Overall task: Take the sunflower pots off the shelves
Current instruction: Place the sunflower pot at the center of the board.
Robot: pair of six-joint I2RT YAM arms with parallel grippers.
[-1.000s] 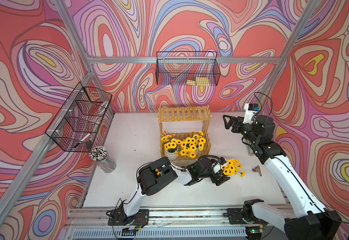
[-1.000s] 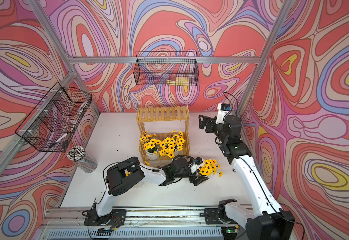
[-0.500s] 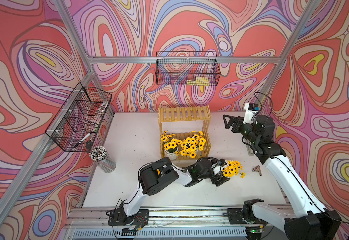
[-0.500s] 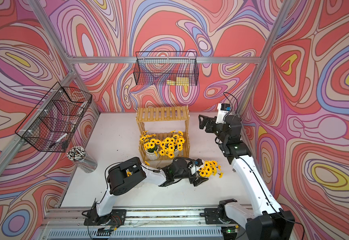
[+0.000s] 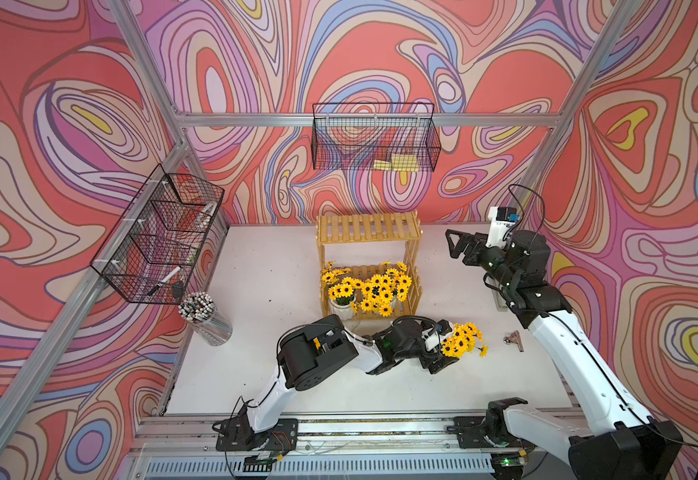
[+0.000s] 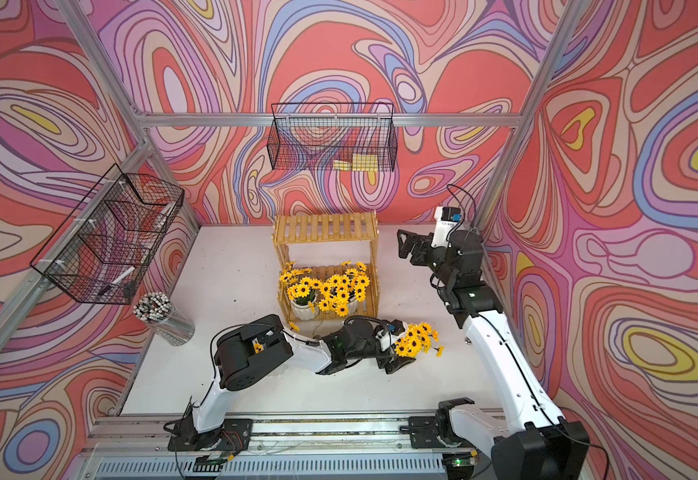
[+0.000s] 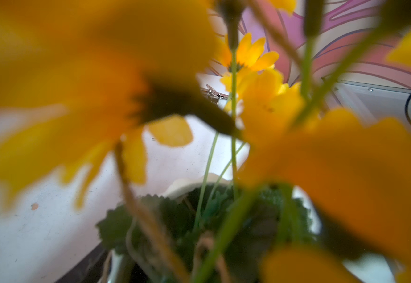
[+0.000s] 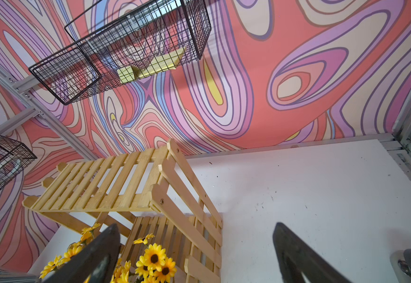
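The shelves point(image 5: 366, 226) point(image 6: 324, 226) stand at the back middle of the white table, and the top tier is bare. Sunflower pots sit on the lower tier: one white pot point(image 5: 341, 309) point(image 6: 303, 309) at its left, with more yellow flowers point(image 5: 380, 289) beside it. In front of the shelves and to the right, my left gripper point(image 5: 443, 347) point(image 6: 397, 347) lies low over the table. Its jaws are wide around another sunflower pot point(image 5: 461, 340) point(image 6: 414, 340). That pot's rim point(image 7: 189, 182) and blurred flowers fill the left wrist view. My right gripper point(image 5: 457, 247) point(image 8: 194, 235) hangs open and empty, raised to the right of the shelves point(image 8: 101, 183).
A clear cup of pens point(image 5: 204, 316) stands at the table's left edge under a black wire basket point(image 5: 156, 241). Another wire basket point(image 5: 374, 137) hangs on the back wall above the shelves. A small metal clip point(image 5: 513, 338) lies right of the held pot.
The left arm's elbow has shifted slightly. The pot in its gripper has barely moved. The right arm has stayed still.
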